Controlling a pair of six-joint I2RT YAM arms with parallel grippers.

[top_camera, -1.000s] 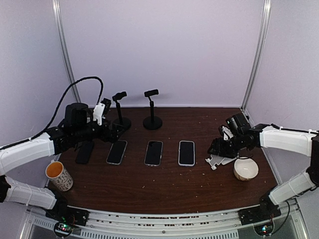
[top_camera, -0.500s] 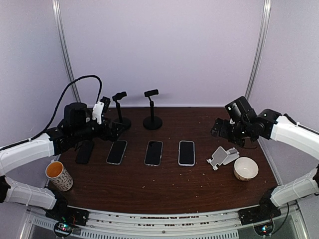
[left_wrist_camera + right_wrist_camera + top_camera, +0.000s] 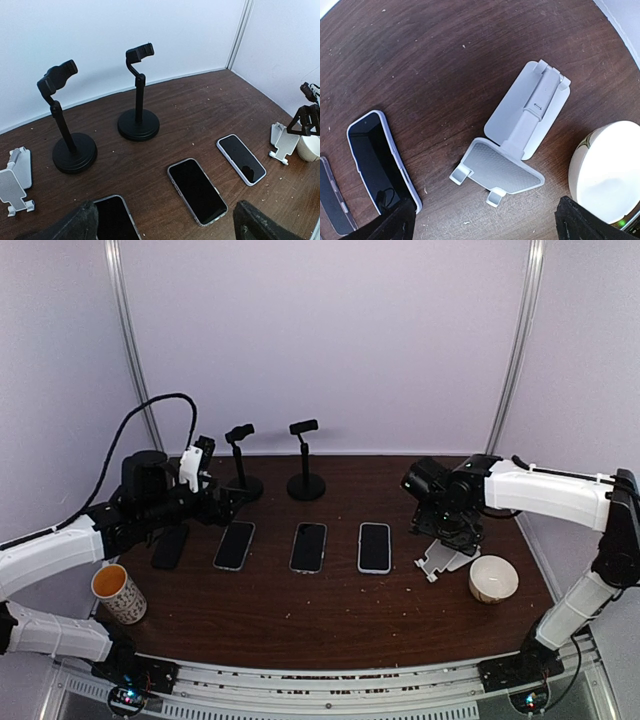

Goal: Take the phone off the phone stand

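Brown table (image 3: 380,605), 4 phones (image 3: 374,547) lying flat — white phone stand (image 3: 441,561) beside bowl (image 3: 493,578)

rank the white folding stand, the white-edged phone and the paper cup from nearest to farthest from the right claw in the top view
1. White folding stand: just under the right claw, on the table's right side.
2. White-edged phone: to the claw's left, rightmost in the row of phones.
3. Paper cup: far left, by the near edge.
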